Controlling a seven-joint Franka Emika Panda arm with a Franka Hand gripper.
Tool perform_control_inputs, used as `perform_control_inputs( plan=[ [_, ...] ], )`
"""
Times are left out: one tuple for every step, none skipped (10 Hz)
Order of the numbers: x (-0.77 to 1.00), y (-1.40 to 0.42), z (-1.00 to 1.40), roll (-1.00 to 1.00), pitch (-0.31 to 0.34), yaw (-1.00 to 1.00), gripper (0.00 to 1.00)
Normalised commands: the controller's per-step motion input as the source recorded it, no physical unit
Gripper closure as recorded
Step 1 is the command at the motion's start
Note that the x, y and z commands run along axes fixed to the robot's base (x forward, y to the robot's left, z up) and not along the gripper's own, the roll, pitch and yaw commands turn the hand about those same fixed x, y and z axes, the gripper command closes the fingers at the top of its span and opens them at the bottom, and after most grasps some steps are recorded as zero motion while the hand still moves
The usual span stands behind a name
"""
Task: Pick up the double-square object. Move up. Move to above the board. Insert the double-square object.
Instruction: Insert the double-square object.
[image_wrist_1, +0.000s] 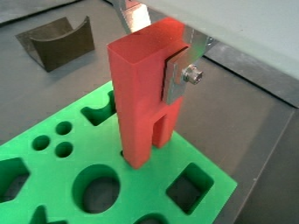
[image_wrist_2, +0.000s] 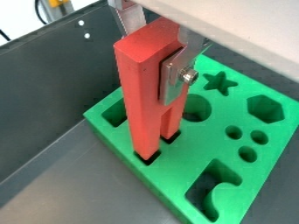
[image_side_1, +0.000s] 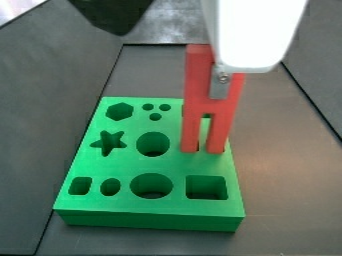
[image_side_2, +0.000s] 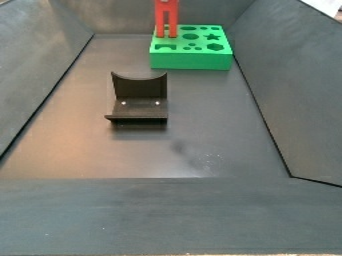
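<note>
The gripper (image_wrist_1: 158, 54) stood above the board (image_wrist_1: 82, 140), its silver fingers (image_wrist_1: 177, 74) clamped on the upper part of the double-square object (image_wrist_1: 142, 96). The red piece hung upright below the fingers, its two prongs reaching down to just above the small square holes at the board's edge, as both wrist views showed. Well away from the fingers, the fixture (image_side_2: 138, 98) rested on the floor.
</note>
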Motion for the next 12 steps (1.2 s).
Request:
perform_control_inputs(
  plan=[
    [0.41,0.00,-0.54,0.01,-0.033,0.00,1.00],
    [0.26,0.03,-0.53,0.08,0.000,0.01,1.00],
    [0.00,0.11,-0.53,0.14,0.000,0.09,1.00],
    [0.00,0.19,-0.47,0.10,0.000,0.10,1.00],
    [0.00,0.22,-0.42,0.04,0.000,0.01,1.00],
    [0.00,0.10,-0.43,0.01,0.000,0.00,1.00],
    [0.00,0.04,-0.51,0.04,-0.024,0.00,1.00],
    [-0.01,0.00,-0.64,0.12,-0.081,0.01,1.00],
    [-0.09,0.00,-0.74,0.28,-0.114,0.04,1.00],
    [-0.04,-0.06,-0.68,0.28,-0.147,0.00,1.00],
    [0.00,-0.03,0.00,0.03,0.000,0.00,1.00],
    [0.00,0.00,0.00,0.00,0.000,0.00,1.00]
  ],
)
